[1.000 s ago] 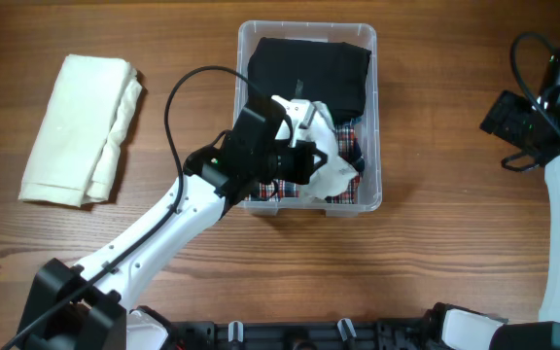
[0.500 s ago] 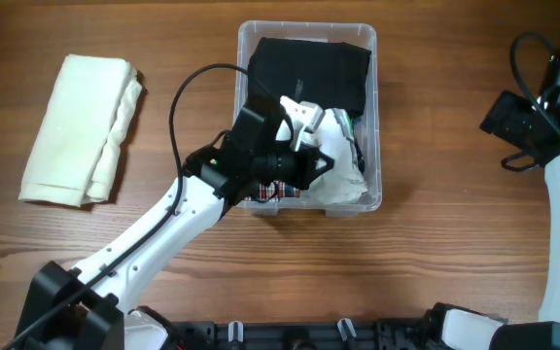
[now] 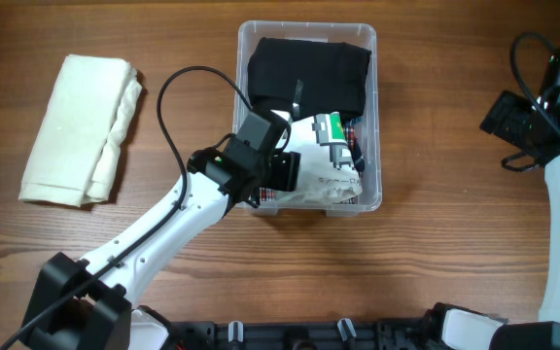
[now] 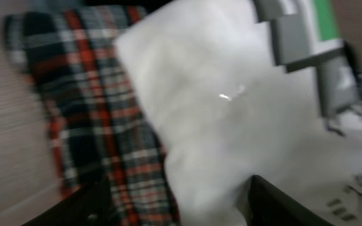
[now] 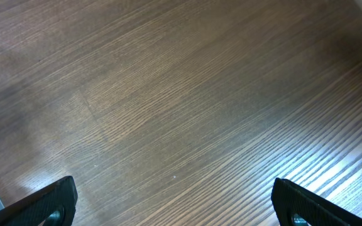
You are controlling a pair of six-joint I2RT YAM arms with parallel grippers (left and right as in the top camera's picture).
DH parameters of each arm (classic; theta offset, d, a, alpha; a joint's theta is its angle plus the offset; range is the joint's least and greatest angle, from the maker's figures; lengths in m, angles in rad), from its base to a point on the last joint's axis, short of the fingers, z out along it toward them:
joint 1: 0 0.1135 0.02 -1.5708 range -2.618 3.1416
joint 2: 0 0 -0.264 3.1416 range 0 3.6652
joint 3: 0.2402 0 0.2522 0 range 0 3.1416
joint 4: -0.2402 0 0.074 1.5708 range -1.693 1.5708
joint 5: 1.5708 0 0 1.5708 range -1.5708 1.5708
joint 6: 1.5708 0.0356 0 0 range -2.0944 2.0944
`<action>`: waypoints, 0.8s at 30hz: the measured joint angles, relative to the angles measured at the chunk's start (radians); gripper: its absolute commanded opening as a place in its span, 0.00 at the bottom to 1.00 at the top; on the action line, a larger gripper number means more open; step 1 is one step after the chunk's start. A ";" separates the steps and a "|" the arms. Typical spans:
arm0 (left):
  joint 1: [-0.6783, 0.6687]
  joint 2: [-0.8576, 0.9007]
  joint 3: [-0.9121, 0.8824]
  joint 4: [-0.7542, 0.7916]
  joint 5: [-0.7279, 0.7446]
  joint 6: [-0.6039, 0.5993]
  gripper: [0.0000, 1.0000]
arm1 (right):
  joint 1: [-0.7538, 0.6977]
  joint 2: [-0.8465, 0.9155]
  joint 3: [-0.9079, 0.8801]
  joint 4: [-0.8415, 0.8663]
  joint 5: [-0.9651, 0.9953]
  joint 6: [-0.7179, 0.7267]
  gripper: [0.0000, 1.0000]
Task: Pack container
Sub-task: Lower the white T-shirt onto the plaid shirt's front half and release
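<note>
The clear container [image 3: 307, 24] stands at the table's far middle. A black folded garment [image 3: 309, 68] fills its far half. In its near half a white plastic package [image 3: 327, 173] with a green label lies over a plaid garment [image 4: 93, 107]. My left gripper [image 3: 295, 173] hovers over the container's near left part, open, with the white package [image 4: 231, 107] lying loose below and between its dark fingers [image 4: 275, 204]. The right gripper [image 3: 513, 122] is far to the right of the container, and the right wrist view shows it [image 5: 175, 204] open over bare wood.
A cream folded cloth [image 3: 78, 128] lies on the wooden table at the far left, well apart from the container. The left arm's black cable [image 3: 168, 107] loops above the table between the cloth and the container.
My left gripper was shut on the white package, lifting it; it has opened and drawn back slightly left. The package now lies flatter in the container. The right arm has not moved.
</note>
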 measured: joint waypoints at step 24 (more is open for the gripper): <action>-0.012 -0.125 0.104 -0.045 0.107 -0.107 0.04 | 0.000 0.000 0.000 0.000 0.000 0.000 1.00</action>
